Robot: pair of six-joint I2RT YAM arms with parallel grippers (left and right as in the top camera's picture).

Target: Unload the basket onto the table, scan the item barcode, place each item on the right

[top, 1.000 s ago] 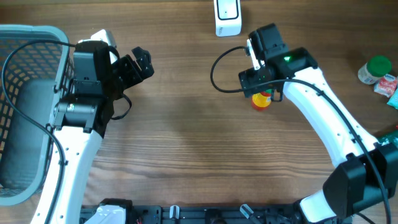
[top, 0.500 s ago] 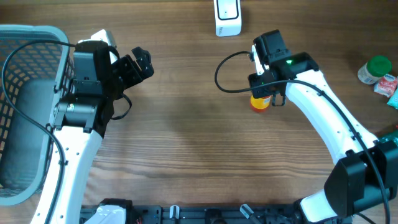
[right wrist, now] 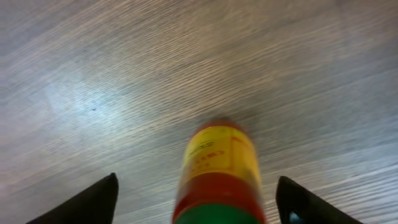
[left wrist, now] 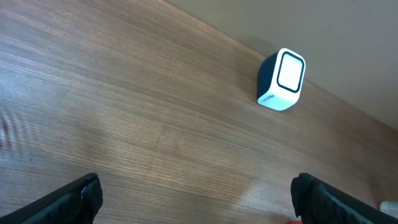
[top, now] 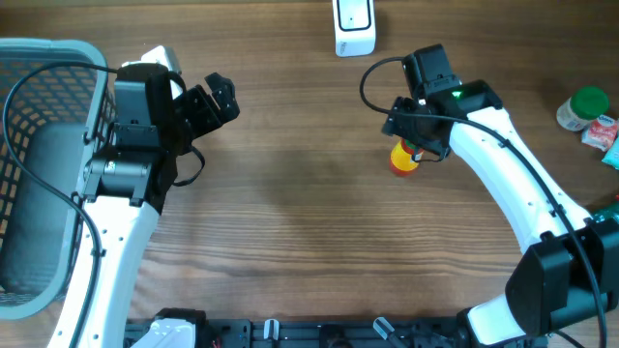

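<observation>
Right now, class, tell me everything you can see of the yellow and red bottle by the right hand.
The bottle is small and looks plastic, with a yellow label bearing red print, then a red band and a green end nearest the right wrist camera. It rests on the wooden table, between the open fingers of the right hand, with a gap on each side, so nothing grips it. From above the arm hides part of it; it stands upright.
</observation>
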